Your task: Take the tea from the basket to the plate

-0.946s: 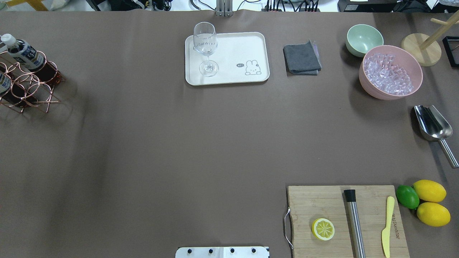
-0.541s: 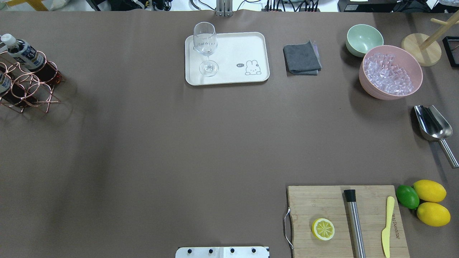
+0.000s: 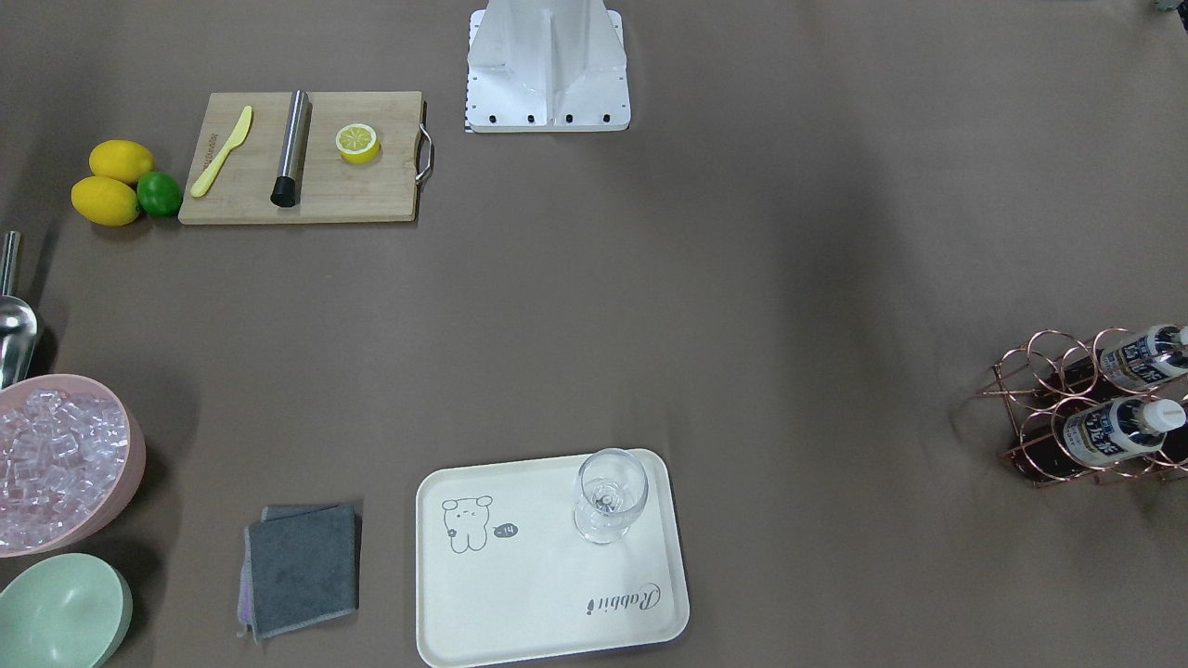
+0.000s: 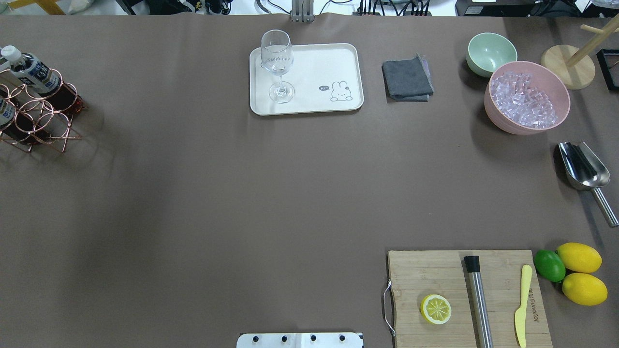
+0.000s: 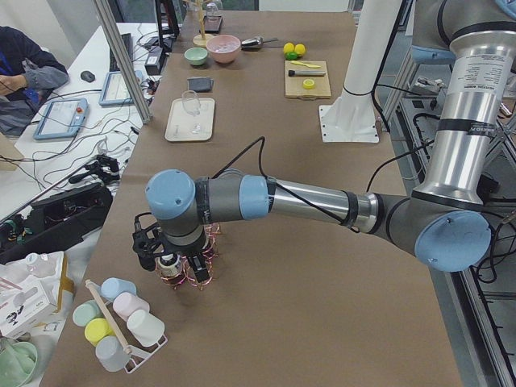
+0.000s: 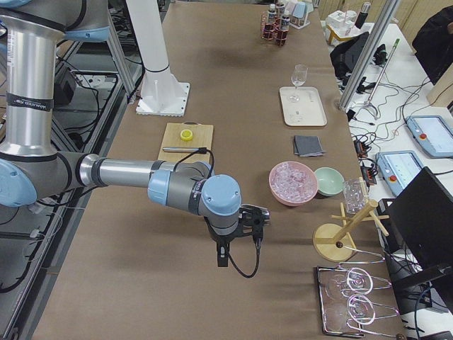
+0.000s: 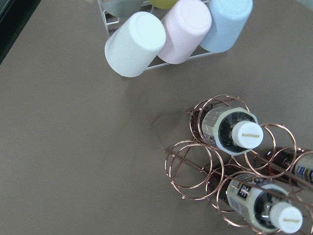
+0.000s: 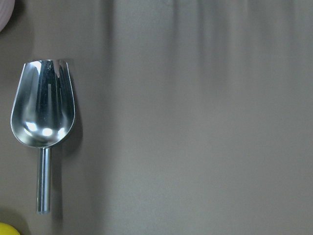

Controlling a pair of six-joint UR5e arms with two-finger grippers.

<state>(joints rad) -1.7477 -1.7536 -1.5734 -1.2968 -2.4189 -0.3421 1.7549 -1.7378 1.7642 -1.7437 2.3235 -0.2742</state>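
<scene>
Copper-wire basket (image 4: 41, 113) at the robot's left end of the surface (image 4: 242, 193) holds the tea (image 7: 234, 131) bottles, well apart from the plate (image 4: 314, 63), where a glass (image 4: 277, 58) stands. I see my left gripper (image 5: 173, 266) just above the basket and my right gripper (image 6: 222, 253) above the surface near the scoop (image 8: 43, 105). Both grippers' fingers are wide open.

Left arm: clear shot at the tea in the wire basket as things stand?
Probably yes. The left gripper hangs just over the basket; its wrist view shows a tea bottle with its white cap facing up and nothing above it. The cup rack stands apart.
</scene>
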